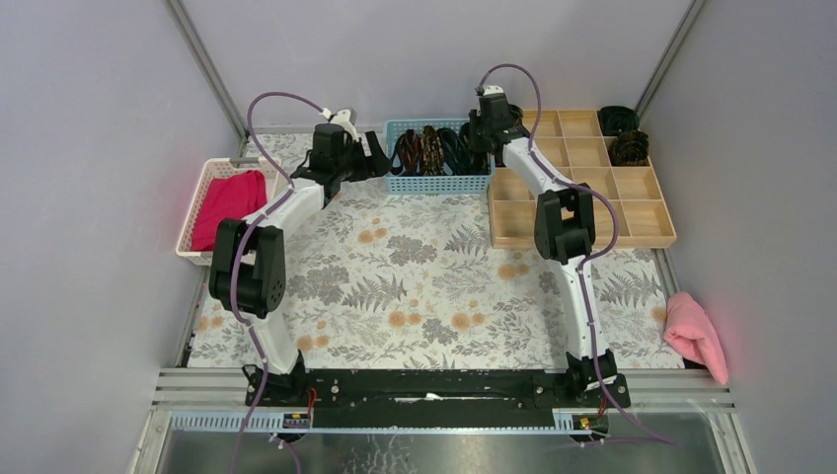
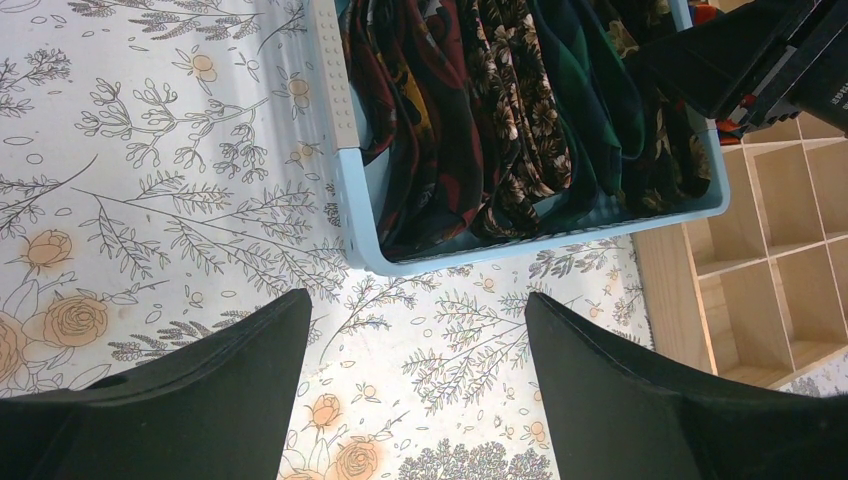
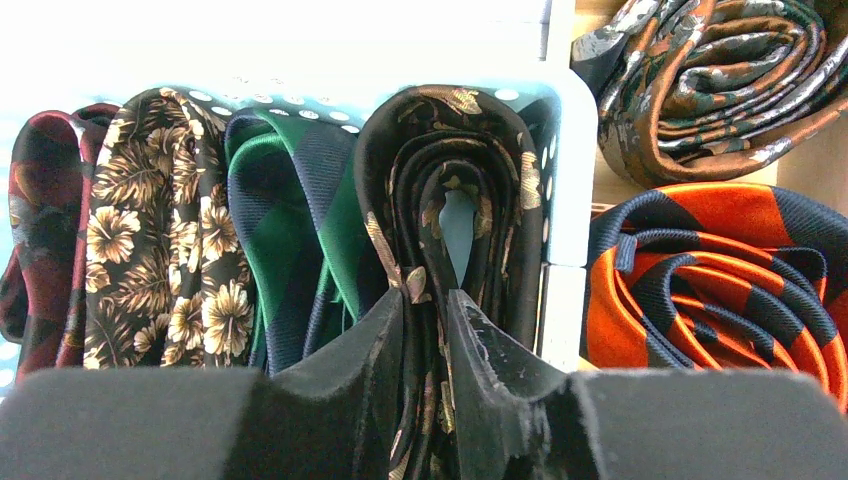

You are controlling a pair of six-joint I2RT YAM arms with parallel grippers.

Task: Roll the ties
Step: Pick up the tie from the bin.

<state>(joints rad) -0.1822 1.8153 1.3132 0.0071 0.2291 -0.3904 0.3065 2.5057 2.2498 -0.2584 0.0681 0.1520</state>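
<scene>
Jaws of the left gripper [image 2: 415, 310] gape above the floral surface [image 2: 150, 200] by the left end of the blue basket [image 1: 439, 184]. At that basket's right end, right gripper [image 3: 425, 300] jaws clench a folded brown floral tie [image 3: 440, 130]. A rolled orange-navy tie [image 3: 720, 280] sits just beyond the basket's right wall.

Top external looks down from above and behind the arm bases [image 1: 271, 380] over the whole tabletop [image 1: 424, 286]. Left wrist faces down at the blue basket [image 2: 480, 255] from nearby; right wrist sits very close to its ties [image 3: 300, 230]. All three share the basket.
</scene>
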